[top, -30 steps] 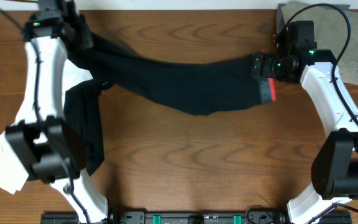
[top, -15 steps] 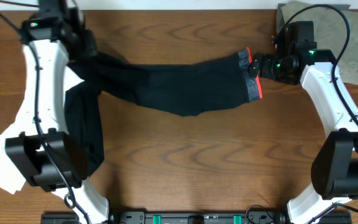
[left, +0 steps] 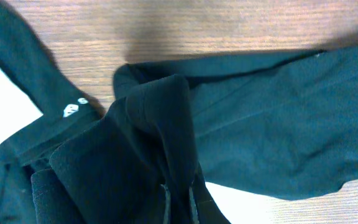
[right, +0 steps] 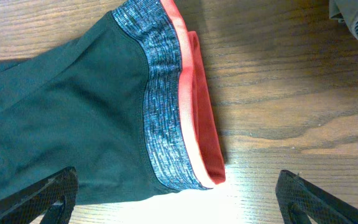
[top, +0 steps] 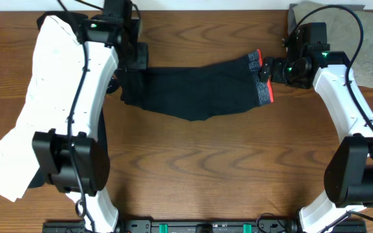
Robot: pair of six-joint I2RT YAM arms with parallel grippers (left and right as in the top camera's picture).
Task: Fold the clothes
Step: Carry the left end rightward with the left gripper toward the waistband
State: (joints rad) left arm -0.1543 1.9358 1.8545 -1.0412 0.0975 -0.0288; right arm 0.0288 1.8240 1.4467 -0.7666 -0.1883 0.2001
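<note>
The black leggings (top: 199, 90) lie stretched near the table's (top: 206, 175) far edge. The left gripper (left: 179, 190) is clenched on their leg end. The right gripper (top: 270, 69) hangs released beside the waistband (right: 166, 112).

Lay on the wooden table (top: 206, 181): black leggings (top: 199, 94) across the far middle, khaki piece (top: 371, 58) far right, white piece (top: 2, 171) near left.
</note>
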